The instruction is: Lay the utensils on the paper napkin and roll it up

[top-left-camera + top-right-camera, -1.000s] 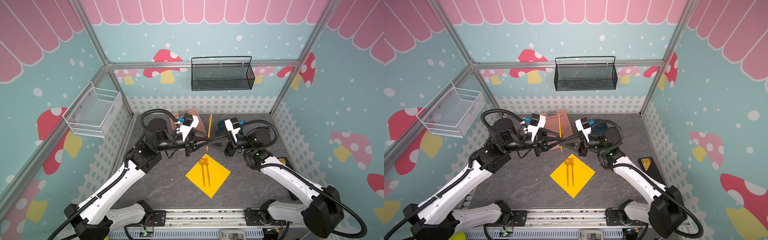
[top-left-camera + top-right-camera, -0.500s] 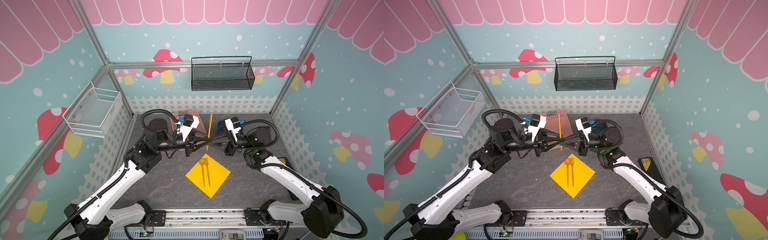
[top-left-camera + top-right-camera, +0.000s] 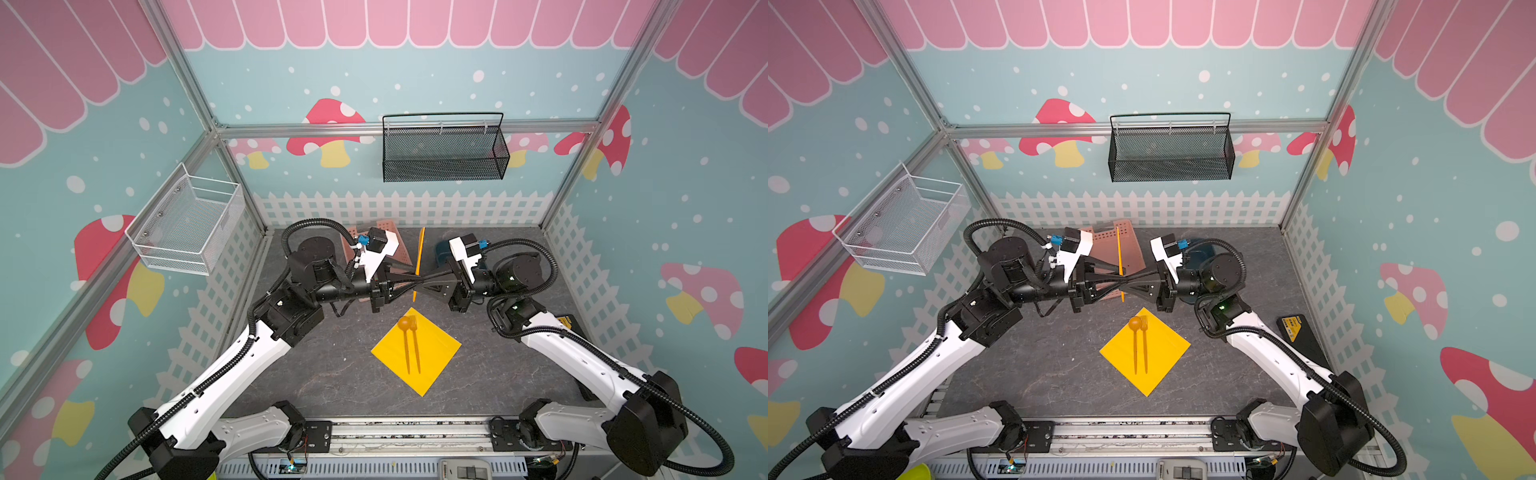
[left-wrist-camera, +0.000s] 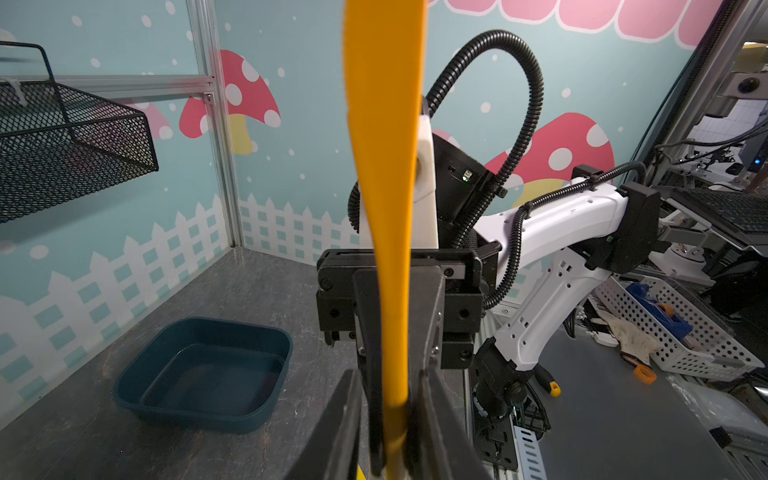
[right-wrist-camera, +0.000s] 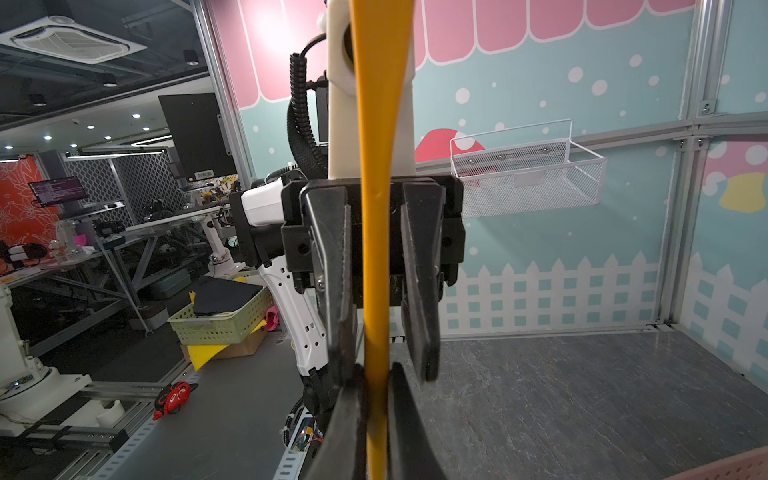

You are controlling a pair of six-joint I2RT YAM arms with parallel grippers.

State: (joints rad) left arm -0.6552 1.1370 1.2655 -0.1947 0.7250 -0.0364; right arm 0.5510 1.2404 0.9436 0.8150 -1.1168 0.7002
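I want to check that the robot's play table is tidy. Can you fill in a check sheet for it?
Surface: dark grey table, flat and dry-looking.
Job's things: spoon and fork lie side by side on the yellow napkin; knife is held upright above the table.
Clutter: pink basket and dark teal tray at the back; black-and-yellow thing by the right edge.
Pincers: right pincer shut on the knife; left pincer open around it.
Cables: black hoses loop over both arms, off the napkin.
Surroundings: black wire basket on the back wall, white wire basket on the left wall.
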